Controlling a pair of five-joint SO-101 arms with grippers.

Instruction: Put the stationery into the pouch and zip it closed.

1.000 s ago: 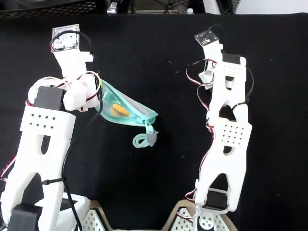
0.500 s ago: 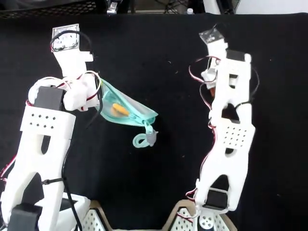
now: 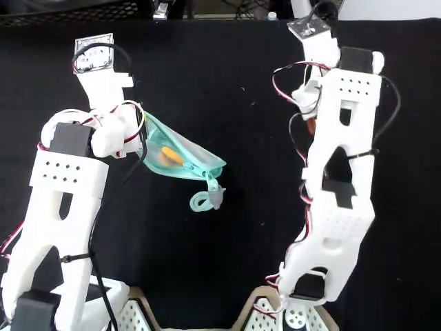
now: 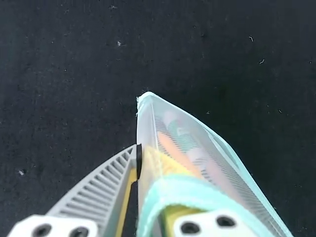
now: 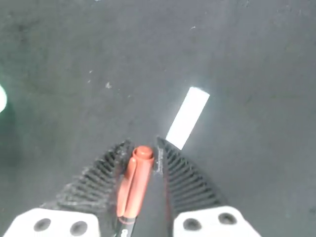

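A translucent teal pouch with an orange item inside hangs tilted above the black table, its strap loop trailing down. My left gripper is shut on the pouch's edge. In the left wrist view the pouch is pinched at the left gripper, with orange and yellow items showing through it. My right gripper is shut on a red pen, held above the table. In the high view that pen peeks out under the raised right arm. A white eraser lies on the table beyond the right fingertips.
The black table spreads between the two arms. The arm bases stand at the near edge. Cables and a rack run along the far edge.
The right arm has risen and swung toward the far edge with the red pen in its gripper. The left arm and the pouch have kept still.
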